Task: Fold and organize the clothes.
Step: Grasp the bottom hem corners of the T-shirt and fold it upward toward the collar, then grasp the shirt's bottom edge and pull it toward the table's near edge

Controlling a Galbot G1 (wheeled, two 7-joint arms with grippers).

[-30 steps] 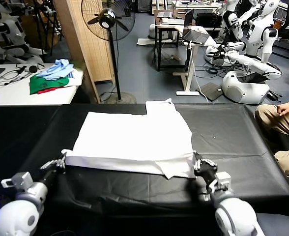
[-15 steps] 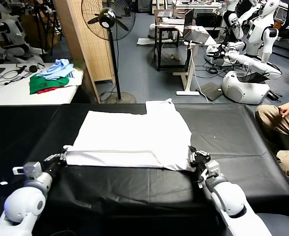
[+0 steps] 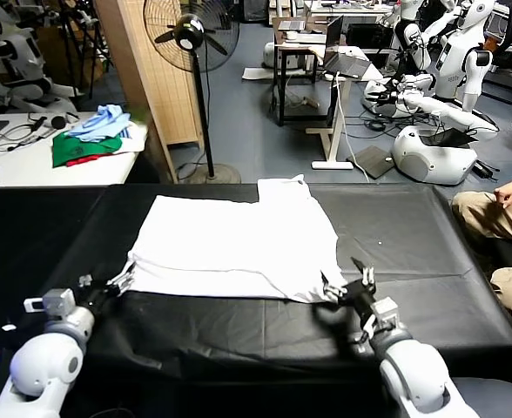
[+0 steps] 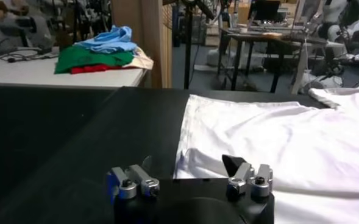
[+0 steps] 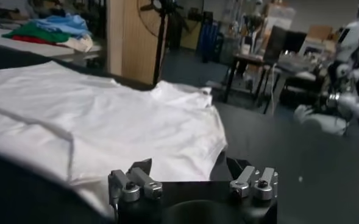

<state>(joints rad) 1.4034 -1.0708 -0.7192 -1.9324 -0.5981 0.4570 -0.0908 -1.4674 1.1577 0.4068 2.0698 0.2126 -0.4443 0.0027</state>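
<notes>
Both my pincers have let go since the earlier frames — jaws then pinched the near hem of the T-shirt (image 3: pixel 239 248), now they stand spread apart, holding nothing. My left gripper (image 3: pixel 110 289) sits at the shirt's 7 o'clock corner, just off the cloth edge; my right gripper (image 3: pixel 350 287) has backed off to the 5 o'clock corner, beside the hem. The shirt lies flat on the black table (image 3: pixel 413 226), centre, near edge folded over as a band. Long axis runs 9 to 3 o'clock; one part sticks out toward 1 o'clock. Garment pile (image 3: pixel 95 135) on the white table at 10 o'clock — untouched.
</notes>
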